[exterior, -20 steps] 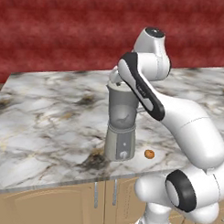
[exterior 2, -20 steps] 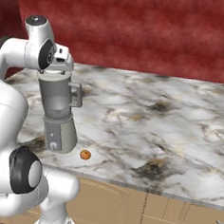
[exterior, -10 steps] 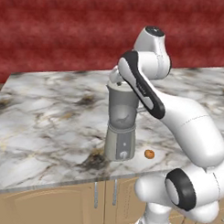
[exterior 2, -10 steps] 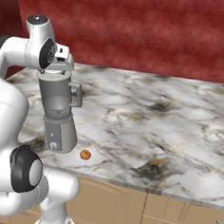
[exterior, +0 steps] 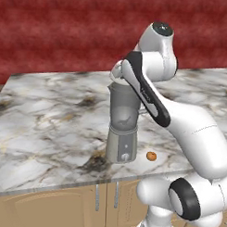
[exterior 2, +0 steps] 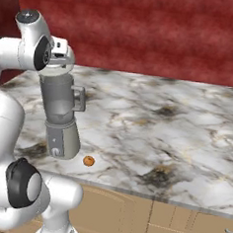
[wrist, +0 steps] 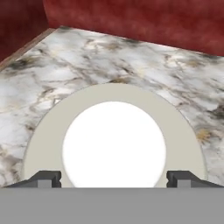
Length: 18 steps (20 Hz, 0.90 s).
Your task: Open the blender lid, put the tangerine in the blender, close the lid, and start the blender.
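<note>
The claw (wrist: 113, 178) has closed in a little since before and now grips the lid's (wrist: 48, 131) white cap. The lid is just off the blender (exterior: 122, 126). The tangerine (exterior: 151, 156) lies just beside its base. Faint writing shows on the arm.

Glossy white arm (exterior: 189, 127), chunky rounded segments with black joint rings and a dark strip down the forearm. Grey cap on the top joint. Two small dark finger tips (wrist: 43, 178), squarish I think, beside the blender lid (wrist: 43, 131).
</note>
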Available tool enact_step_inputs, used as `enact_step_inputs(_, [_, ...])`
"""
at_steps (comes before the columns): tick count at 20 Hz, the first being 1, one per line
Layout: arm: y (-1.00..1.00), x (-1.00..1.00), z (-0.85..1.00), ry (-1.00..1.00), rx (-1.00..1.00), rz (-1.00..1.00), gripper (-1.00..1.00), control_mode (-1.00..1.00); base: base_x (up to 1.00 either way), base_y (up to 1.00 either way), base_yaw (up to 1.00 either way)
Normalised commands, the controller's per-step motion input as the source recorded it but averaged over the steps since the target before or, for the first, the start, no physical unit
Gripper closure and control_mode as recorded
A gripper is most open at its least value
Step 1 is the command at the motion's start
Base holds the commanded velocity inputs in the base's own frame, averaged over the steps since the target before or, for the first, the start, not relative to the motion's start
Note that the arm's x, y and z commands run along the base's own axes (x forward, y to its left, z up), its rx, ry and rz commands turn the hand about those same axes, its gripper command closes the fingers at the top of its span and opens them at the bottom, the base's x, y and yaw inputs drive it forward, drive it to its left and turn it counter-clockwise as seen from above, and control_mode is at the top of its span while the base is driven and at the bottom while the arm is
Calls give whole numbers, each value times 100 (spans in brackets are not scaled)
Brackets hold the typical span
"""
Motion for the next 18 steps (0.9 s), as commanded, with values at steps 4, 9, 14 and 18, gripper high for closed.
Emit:
enact_step_inputs(4, [-30,-56,56,-27,-2,0,100,-100,0,0,0])
enact_step_inputs(9, [-93,-82,30,-12,1,-1,100,-100,0,0,0])
enact_step_inputs(14, [-100,-88,3,-2,7,-3,100,-100,0,0,0])
enact_step_inputs(18, [-100,-74,-1,0,9,-4,100,-100,0,0,0])
